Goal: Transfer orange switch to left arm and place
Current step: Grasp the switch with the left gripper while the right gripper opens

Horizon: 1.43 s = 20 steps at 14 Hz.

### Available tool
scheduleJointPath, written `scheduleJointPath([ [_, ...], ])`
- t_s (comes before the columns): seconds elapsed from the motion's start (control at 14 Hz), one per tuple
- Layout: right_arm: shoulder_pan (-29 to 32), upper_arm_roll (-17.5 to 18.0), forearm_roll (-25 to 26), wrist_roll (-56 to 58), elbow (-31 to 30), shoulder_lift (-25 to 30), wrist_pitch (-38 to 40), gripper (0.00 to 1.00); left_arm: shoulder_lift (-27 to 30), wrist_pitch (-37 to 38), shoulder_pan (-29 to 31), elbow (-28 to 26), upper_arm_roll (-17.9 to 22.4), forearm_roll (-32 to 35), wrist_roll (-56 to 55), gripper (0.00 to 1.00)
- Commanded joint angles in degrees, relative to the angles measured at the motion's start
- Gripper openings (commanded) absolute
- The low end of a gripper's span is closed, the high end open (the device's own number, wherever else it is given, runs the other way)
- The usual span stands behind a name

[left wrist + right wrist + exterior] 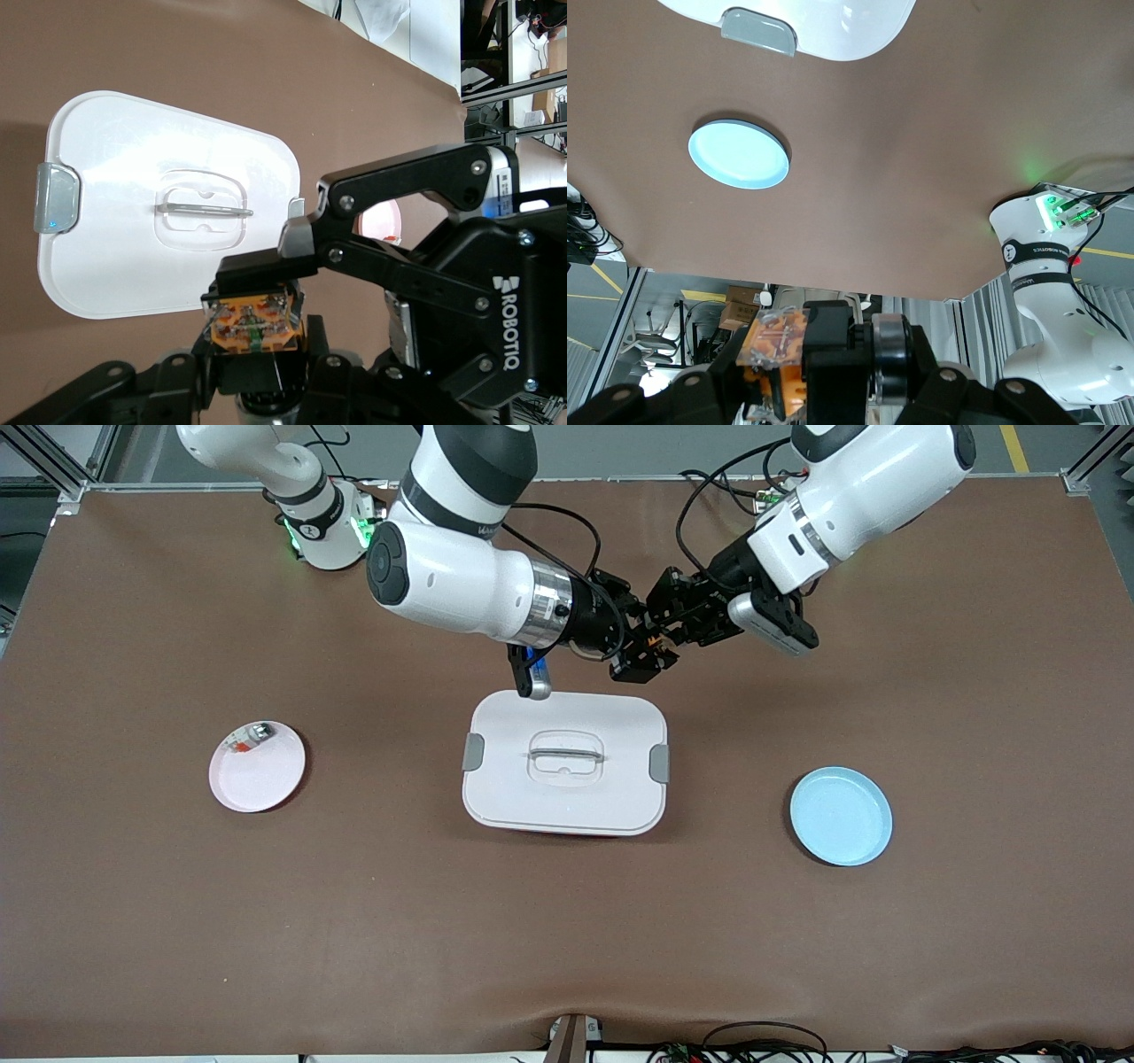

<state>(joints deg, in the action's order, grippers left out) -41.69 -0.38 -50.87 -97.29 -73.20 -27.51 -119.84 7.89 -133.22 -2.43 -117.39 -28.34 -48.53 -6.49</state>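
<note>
Between pink plate [257,771] and blue plate [841,816]: box [565,762]

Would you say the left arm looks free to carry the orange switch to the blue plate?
Probably yes: the left gripper is shut on the orange switch, and bare table lies toward the blue plate, clear of the box.

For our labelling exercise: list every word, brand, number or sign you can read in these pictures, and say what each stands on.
"ROBOTIQ": white letters on the black body of the right end effector, seen in the left wrist view.
Dark lettering on the right arm's white forearm: too small to read.
Nothing readable on the box or the plates.
</note>
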Motion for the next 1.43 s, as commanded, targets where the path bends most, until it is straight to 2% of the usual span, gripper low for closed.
scheduleJointPath([
  [0.0, -0.8, -0.7, -0.5, -0.9, 1.8, -0.9, 0.0, 0.27, 0.3, -0.4, 0.5, -0.3, -0.5, -0.3, 0.7, 0.00],
  [0.21, -0.8, -0.7, -0.5, -0.9, 1.8, -0.9, 0.0, 0.29, 0.2, -0.3, 0.8, -0.3, -0.4, 0.0, 1.7, 0.00],
  [0.29, -0.8, -0.7, -0.4, -0.9, 1.8, -0.9, 0.0, 0.33, -0.1, -0.2, 0.9, -0.3, -0.4, 0.0, 2.4, 0.00],
  [0.36, -0.8, -0.7, -0.4, -0.8, 1.8, -0.9, 0.1, 0.51, -0.1, -0.3, 0.9, -0.2, -0.3, 0.0, 2.6, 0.00],
  [0.43, -0.7, -0.7, -0.1, -0.9, 1.8, -0.9, 0.3, 0.86, -0.2, -0.3, 1.0, -0.2, -0.2, 0.1, 2.7, 0.00],
  [0.5, -0.7, -0.7, 0.1, -0.9, 1.7, -0.9, 0.4, 1.00, -0.2, -0.2, 1.1, -0.1, -0.2, 0.8, 2.9, 0.00],
  [0.79, -0.6, -0.7, 0.1, -0.8, 1.7, -0.9, 0.4, 1.00, -0.9, -0.2, 2.6, 0.1, -0.1, 3.7, 3.1, 0.00],
  [1.0, -0.4, -0.7, 0.3, -0.7, 1.7, -0.8, 0.5, 1.00, -1.0, -0.2, 4.0, 0.3, -0.1, 8.5, 4.6, 0.00],
  [1.21, 0.0, -0.7, 5.2, -0.2, 1.7, 0.0, 0.9, 1.00, -1.7, 1.6, 6.1, 0.3, -0.1, 14.0, 6.7, 0.00],
  [1.36, 0.2, -0.7, 11.8, 0.6, 1.7, 1.3, 4.1, 1.00, -2.3, 3.5, 7.8, 0.3, -0.2, 21.4, 8.1, 0.00],
])
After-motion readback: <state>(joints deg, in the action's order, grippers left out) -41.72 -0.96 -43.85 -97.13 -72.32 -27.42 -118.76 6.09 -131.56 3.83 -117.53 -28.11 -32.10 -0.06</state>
